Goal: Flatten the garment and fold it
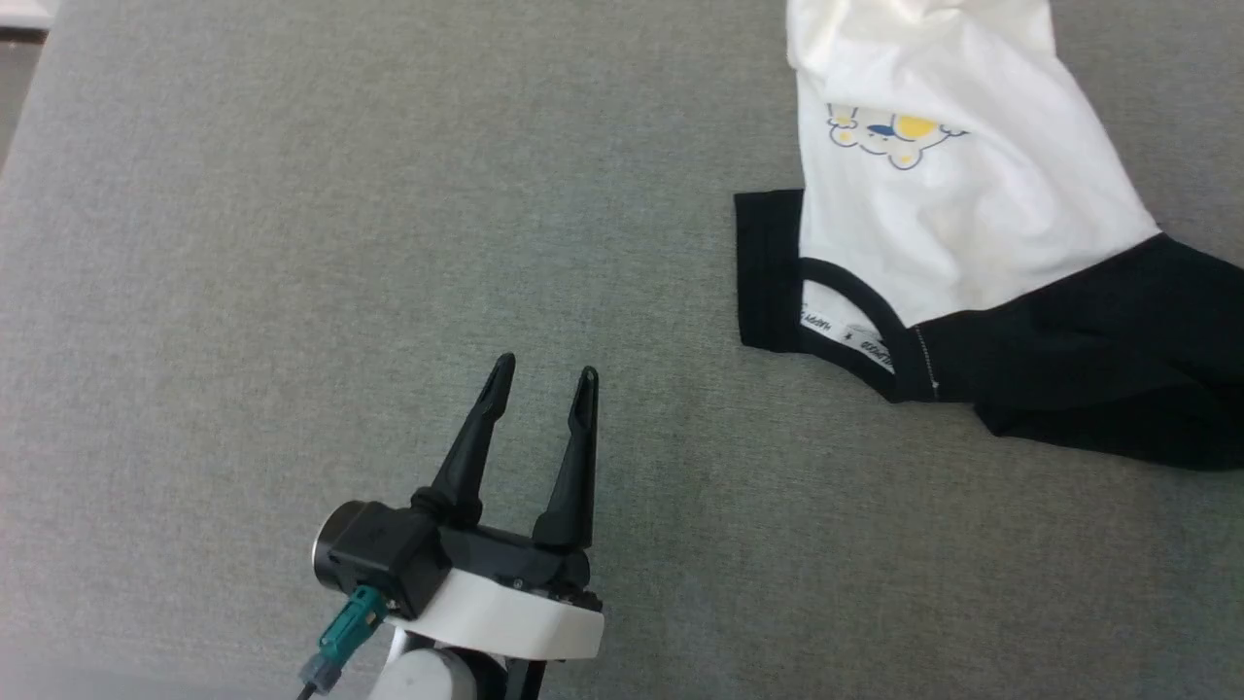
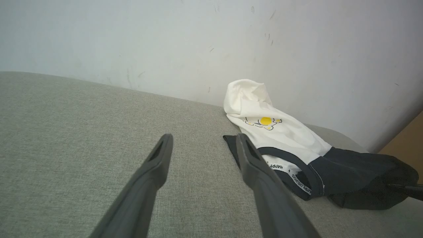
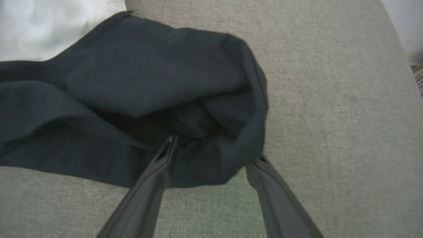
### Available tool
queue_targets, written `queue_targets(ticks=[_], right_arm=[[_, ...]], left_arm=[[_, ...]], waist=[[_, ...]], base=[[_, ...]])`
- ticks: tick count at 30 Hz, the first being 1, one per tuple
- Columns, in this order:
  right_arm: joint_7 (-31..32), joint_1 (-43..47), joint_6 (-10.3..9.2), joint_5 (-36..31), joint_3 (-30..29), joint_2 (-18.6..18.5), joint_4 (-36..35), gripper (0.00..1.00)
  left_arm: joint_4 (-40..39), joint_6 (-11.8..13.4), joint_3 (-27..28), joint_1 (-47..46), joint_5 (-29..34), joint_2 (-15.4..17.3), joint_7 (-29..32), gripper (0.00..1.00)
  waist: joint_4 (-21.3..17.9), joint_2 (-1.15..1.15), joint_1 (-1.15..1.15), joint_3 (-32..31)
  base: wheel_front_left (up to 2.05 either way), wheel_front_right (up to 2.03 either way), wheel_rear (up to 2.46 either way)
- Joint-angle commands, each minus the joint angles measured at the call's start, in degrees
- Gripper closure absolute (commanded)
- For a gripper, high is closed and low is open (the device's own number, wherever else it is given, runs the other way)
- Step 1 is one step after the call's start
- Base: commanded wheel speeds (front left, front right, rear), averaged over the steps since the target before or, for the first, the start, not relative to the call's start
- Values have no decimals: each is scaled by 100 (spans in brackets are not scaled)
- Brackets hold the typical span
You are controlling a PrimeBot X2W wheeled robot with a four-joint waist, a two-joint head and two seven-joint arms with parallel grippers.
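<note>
Partly cropped garment [image 1: 972,224]; left end effector [image 1: 545,369] spread, right end effector [image 3: 216,148] spread astride black sleeve [image 3: 148,82].

**One shirt, two pincers, four fingers**

One garment [image 1: 972,214] on one grey worktop [image 1: 292,243]. It has a flat sleeve [image 1: 766,272] and a bunched sleeve [image 1: 1118,360], two black sleeves in all. It also has one chest print [image 1: 892,134] and one neck tape [image 1: 846,335]. Two pincers: left pincer [image 1: 545,369] and right pincer [image 3: 216,148], with two dark fingers each. One teal plug [image 1: 350,622].
</note>
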Motion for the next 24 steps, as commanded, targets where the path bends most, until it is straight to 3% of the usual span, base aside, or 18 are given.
queue_targets(ticks=[1, 2, 3, 4, 5, 14, 18, 24], right_arm=[[8, -130, -6, -56, 38, -52, 115, 0], [34, -167, -6, -94, 121, -120, 221, 2], [65, -199, -6, -115, 203, -180, 313, 54], [96, -237, -6, -107, 254, -209, 406, 89], [155, -252, -6, -128, 339, -276, 490, 100], [478, -446, -6, -5, 941, -1058, 440, 100], [611, -711, -6, -65, 1073, -1869, 232, 100], [600, -830, -6, -334, 1377, -3411, 41, 100]], left_arm=[[8, -20, -20, -89, 39, -28, -27, 0], [10, -18, -32, -99, 36, -34, -27, 0], [11, -14, -42, -106, 34, -39, -27, 0], [9, -6, -45, -109, 27, -44, -27, 0], [8, -3, -45, -112, 20, -48, -27, 0], [32, 18, 32, -96, -11, -69, -27, 0], [61, -29, 100, -132, -10, -73, -27, 0], [80, -77, 174, -139, -4, -76, -27, 0]], waist=[[125, 0, -1, 110], [157, 0, -1, 132], [185, 0, -1, 152], [207, 0, -1, 168], [222, 0, -1, 177], [8, 0, -1, 65], [-177, 0, -1, -57], [-248, 0, -1, -148]], base=[[0, 0, 0], [0, 0, 0], [0, 0, 0], [0, 0, 0], [0, 0, 0], [0, 0, 0], [0, 0, 0], [0, 0, 0]])
